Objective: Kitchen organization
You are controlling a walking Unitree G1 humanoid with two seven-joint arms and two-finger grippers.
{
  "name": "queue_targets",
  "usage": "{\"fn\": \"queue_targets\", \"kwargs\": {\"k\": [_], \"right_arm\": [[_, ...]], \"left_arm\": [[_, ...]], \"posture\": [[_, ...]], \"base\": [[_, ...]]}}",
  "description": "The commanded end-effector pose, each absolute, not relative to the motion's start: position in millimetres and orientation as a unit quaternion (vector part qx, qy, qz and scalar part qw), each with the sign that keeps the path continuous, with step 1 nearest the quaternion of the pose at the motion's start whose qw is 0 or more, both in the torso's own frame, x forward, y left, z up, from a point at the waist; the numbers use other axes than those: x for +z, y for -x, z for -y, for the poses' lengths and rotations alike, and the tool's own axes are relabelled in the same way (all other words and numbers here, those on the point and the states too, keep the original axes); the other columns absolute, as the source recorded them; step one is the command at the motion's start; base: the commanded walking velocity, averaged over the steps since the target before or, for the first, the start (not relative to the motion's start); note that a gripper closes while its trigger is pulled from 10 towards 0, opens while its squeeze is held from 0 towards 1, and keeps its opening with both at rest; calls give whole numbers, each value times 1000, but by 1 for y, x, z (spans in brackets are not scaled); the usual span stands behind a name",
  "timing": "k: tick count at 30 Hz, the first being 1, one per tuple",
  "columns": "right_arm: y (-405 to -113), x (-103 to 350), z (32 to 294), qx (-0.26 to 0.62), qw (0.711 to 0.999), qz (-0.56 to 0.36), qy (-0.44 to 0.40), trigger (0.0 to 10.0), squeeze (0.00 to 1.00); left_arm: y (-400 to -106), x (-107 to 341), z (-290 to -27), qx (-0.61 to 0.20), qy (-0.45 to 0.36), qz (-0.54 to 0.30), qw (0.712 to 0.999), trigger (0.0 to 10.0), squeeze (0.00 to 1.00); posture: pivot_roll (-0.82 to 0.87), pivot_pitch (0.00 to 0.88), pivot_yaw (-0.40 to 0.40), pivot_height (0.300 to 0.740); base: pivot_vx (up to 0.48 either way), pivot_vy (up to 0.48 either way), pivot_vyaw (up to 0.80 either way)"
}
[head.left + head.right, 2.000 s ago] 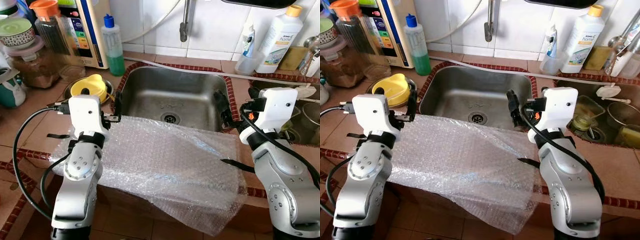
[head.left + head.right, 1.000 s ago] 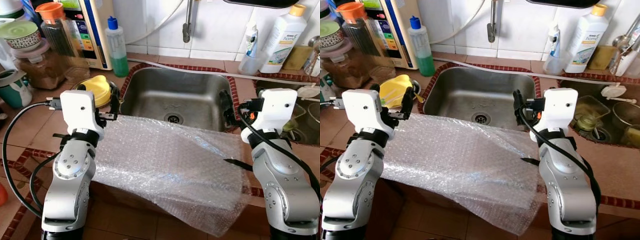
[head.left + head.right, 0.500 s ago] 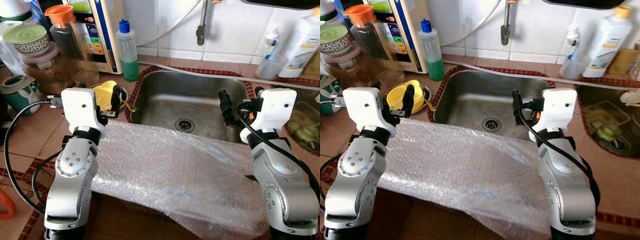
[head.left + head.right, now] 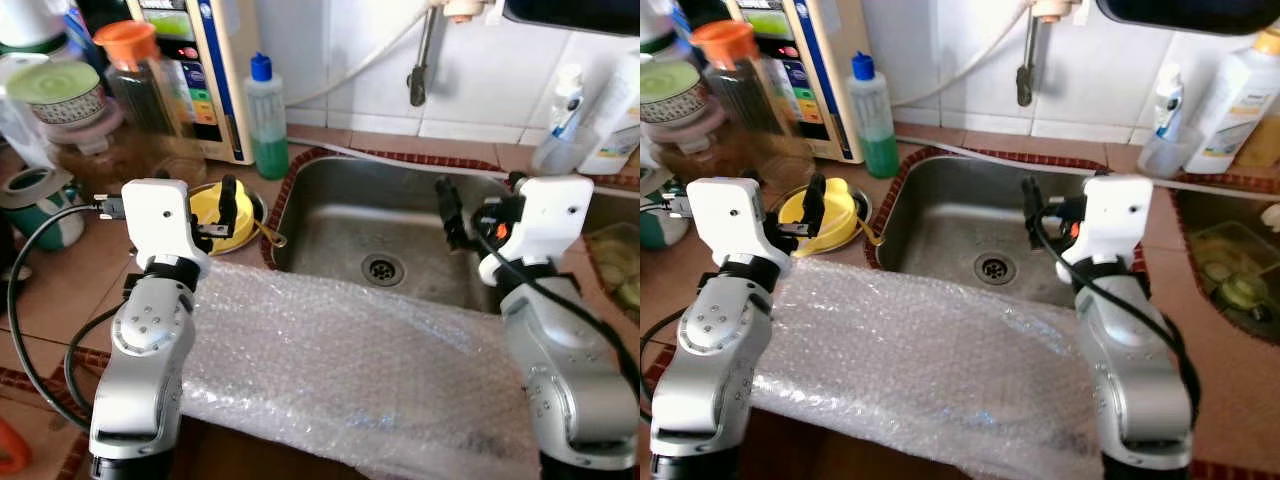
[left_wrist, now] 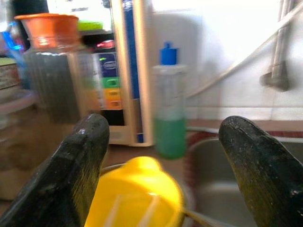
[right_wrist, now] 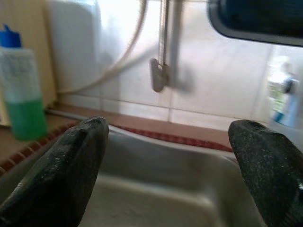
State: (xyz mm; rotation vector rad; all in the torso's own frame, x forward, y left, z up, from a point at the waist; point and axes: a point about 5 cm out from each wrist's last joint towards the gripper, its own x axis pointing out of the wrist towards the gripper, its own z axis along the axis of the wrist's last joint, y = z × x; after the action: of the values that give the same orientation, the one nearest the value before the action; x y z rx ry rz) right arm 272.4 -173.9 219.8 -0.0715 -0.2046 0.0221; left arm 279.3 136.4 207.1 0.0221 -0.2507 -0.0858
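A sheet of bubble wrap (image 4: 350, 365) lies over the counter's front edge, before the steel sink (image 4: 330, 215). My left gripper (image 4: 226, 208) is open above the sheet's far left corner. It hovers just over a yellow lid (image 4: 208, 203) resting in a dish; the left wrist view has that yellow lid (image 5: 135, 196) below its parted fingers (image 5: 87, 156). At the sink's near right side my right gripper (image 4: 448, 205) is open and empty. It points level over the basin, with the faucet (image 6: 161, 71) ahead. Neither gripper touches the wrap.
A green soap bottle (image 4: 267, 120), a water purifier (image 4: 200, 70) and an orange-lidded jar (image 4: 140, 75) stand at the back left. A green cup (image 4: 40, 205) sits at the far left. White bottles (image 4: 615, 115) stand at the back right.
The whole view has swung left, so the sink sits further right in the picture. My left gripper has come over the yellow lid. Both grippers stay open.
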Motion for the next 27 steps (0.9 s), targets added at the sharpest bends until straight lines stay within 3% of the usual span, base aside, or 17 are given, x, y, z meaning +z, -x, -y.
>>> {"fn": "queue_targets", "kwargs": {"k": [1, 18, 27], "right_arm": [[-272, 222, 170, 22, 993, 108, 33, 10000, 0], [-274, 223, 169, 19, 994, 106, 30, 10000, 0], [-275, 222, 168, 21, 995, 98, 29, 10000, 0]], "left_arm": [[-278, 207, -144, -28, -21, 127, 991, 10000, 0], [-277, 202, -144, -25, -22, 117, 993, 10000, 0], [-277, 201, -143, -24, -20, 113, 993, 10000, 0]], "posture": [[-33, 78, 48, 740], [-32, 81, 44, 740], [-34, 87, 43, 740]], "base": [[0, 0, 0], [0, 0, 0], [0, 0, -706]]}}
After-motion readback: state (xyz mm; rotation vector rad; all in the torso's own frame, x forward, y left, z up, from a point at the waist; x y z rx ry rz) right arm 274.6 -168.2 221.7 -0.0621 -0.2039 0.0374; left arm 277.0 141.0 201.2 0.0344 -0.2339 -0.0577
